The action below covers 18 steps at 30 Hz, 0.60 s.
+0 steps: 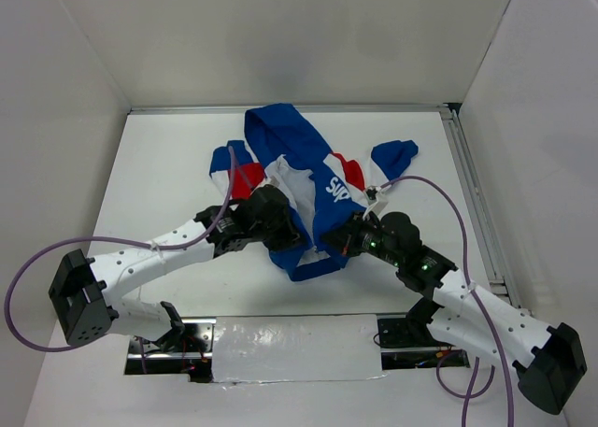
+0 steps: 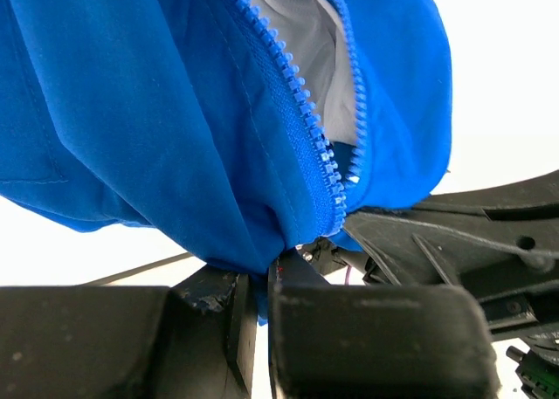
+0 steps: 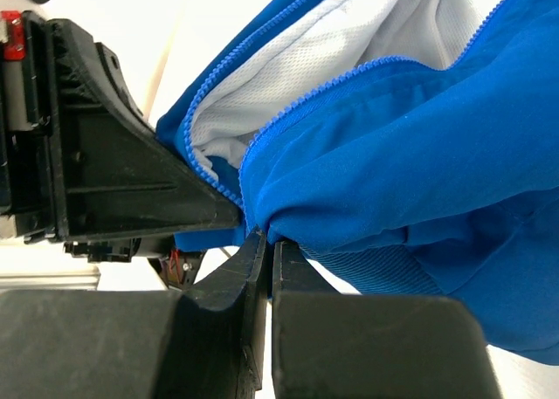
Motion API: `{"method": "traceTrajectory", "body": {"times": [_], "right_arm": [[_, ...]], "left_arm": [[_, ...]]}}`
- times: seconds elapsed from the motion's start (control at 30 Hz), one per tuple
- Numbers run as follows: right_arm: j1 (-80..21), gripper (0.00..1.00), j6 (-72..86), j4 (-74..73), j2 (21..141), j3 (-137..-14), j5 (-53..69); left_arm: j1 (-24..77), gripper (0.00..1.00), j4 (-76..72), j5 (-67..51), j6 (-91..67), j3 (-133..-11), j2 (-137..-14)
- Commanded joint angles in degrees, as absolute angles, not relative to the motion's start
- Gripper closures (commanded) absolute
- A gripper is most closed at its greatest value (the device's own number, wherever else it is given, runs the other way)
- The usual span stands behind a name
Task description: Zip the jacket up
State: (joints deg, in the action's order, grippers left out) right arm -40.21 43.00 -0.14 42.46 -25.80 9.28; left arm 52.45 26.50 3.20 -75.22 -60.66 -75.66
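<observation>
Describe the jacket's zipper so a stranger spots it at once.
On the table lies a blue jacket with red and white panels. The left gripper and right gripper pinch its near hem; between them rises the zipper, blue teeth parted over white lining.

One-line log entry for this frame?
left gripper: shut on jacket | right gripper: shut on jacket | zipper: unzipped

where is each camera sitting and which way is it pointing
Top external: above and behind the arms, looking down at the table and jacket; both arms show.
Left wrist: on the left arm, looking along the left claw, shut on the jacket's hem by the zipper.
Right wrist: on the right arm, looking along the right claw, shut on the hem.
Shared: each wrist view catches the other claw.
</observation>
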Motion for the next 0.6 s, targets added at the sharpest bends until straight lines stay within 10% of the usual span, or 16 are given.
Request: {"method": "traceTrajectory", "body": {"times": [0.0,0.57], "right_arm": [[-40.6,1.0,44.6,4.5,43.0,-26.5,8.8],[-42.6,1.0,53.2,4.1,42.0,-24.9,2.2]], "left_arm": [[53.4,1.0,23.6,3.3,-74.9,-61.3,-75.0],[56.2,1.0,25.0,6.4,-79.1,-61.3,-74.8]]}}
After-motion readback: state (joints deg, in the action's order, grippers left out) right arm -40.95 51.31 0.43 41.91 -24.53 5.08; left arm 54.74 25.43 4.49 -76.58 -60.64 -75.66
